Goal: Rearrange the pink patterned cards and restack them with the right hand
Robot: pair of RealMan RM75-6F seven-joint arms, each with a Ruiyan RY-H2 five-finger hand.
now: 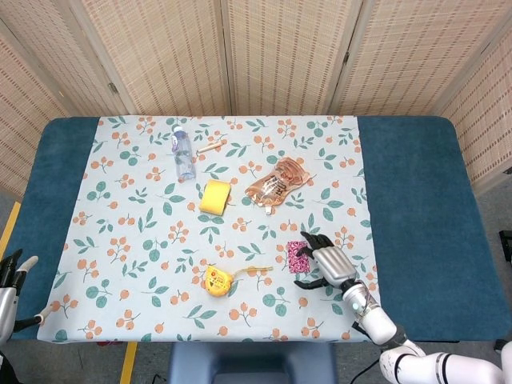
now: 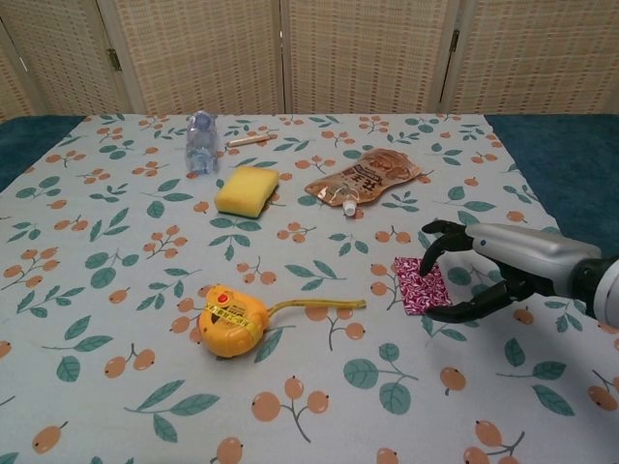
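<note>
- The right hand (image 2: 484, 274) hung low over the bench (image 1: 416, 184), fingers (image 2: 432, 240) spread and curled like a claw, thumb (image 2: 464, 309) set apart below them, holding nothing
- Its fingertips arched over the right edge of the pink patterned cards (image 2: 419, 285); in the head view they covered part of that edge, but whether they touched the cards I cannot tell
- The pink patterned cards (image 1: 297, 256) lay flat as one neat stack on the leaf-and-berry cloth (image 1: 144, 200), just left of the palm, between fingers and thumb
- Further to the hand's left lay a yellow tape measure (image 2: 230, 320), its yellow tape (image 2: 319, 306) drawn out toward the cards and ending near them, apart from them
- Beyond the fingertips, toward the far side of the bench, lay an orange-brown spouted pouch (image 2: 365, 178), flat, well apart from the hand
- Left of the pouch sat a yellow sponge (image 2: 247, 189); beyond it a clear plastic bottle (image 2: 200, 141) lay on its side, and near the bottle a small wooden stick (image 2: 250, 139)
- The left hand (image 1: 14, 276) showed only in the head view, at the bench's near-left corner, well away from everything; its fingers stood apart and held nothing
</note>
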